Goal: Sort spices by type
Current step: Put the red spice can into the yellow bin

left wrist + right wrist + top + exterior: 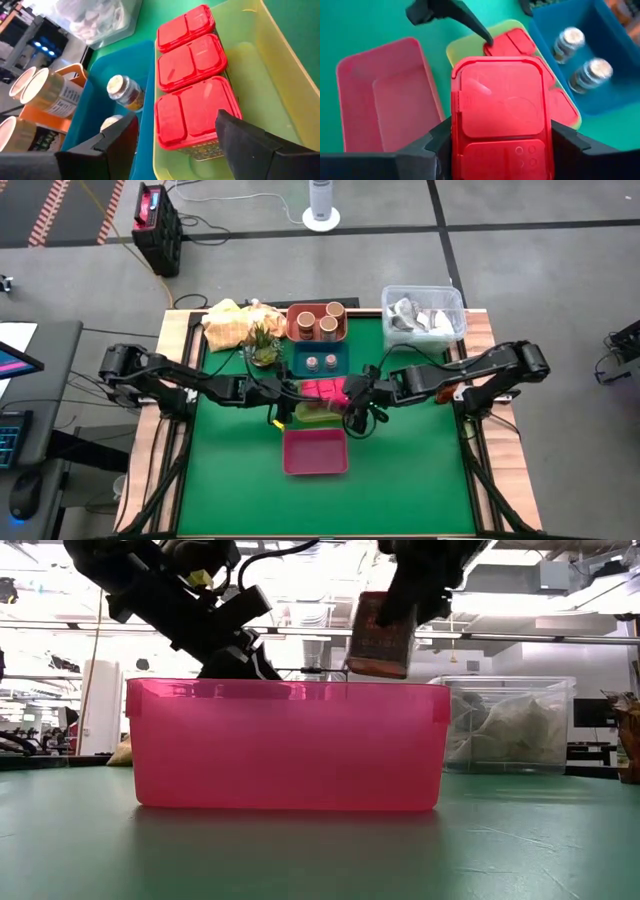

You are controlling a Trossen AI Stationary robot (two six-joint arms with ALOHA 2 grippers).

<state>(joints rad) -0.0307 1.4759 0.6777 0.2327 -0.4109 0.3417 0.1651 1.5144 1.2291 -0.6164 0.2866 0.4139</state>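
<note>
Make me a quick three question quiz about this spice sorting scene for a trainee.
1. True or false: the pink tray is empty.
2. How many red packets lie in the green tray?
3. The right gripper holds: A) a jar B) a red packet C) nothing.

Key: 1 true. 2 three. 3 B.
</note>
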